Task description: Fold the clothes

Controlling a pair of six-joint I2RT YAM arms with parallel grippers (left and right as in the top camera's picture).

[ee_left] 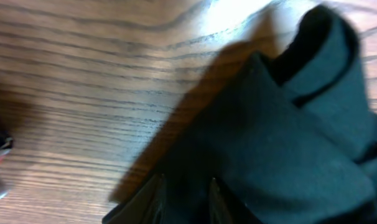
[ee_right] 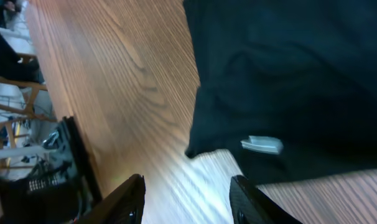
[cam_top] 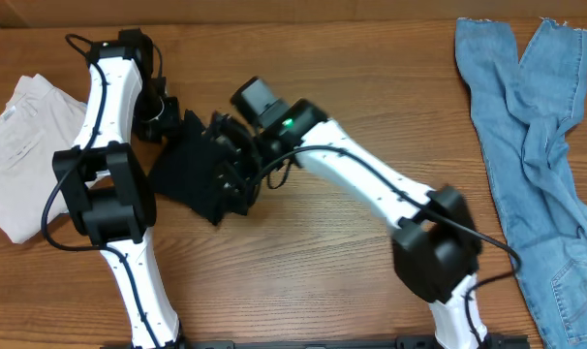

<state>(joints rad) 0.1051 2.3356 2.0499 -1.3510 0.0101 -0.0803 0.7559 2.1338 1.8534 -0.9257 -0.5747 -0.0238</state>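
A black garment (cam_top: 201, 170) lies crumpled on the wooden table, left of centre. My left gripper (cam_top: 166, 116) is at its upper left corner. In the left wrist view the fingers (ee_left: 187, 200) are close together with black cloth (ee_left: 282, 137) between them. My right gripper (cam_top: 237, 160) hovers over the garment's right part. In the right wrist view its fingers (ee_right: 187, 202) are partly open and empty above bare wood, just off the garment's edge (ee_right: 288, 81), which carries a small white label (ee_right: 261, 144).
A white garment (cam_top: 22, 141) lies at the table's left edge. Blue jeans (cam_top: 536, 155) lie spread along the right side. Bare wood (cam_top: 303, 262) shows in front of the black garment.
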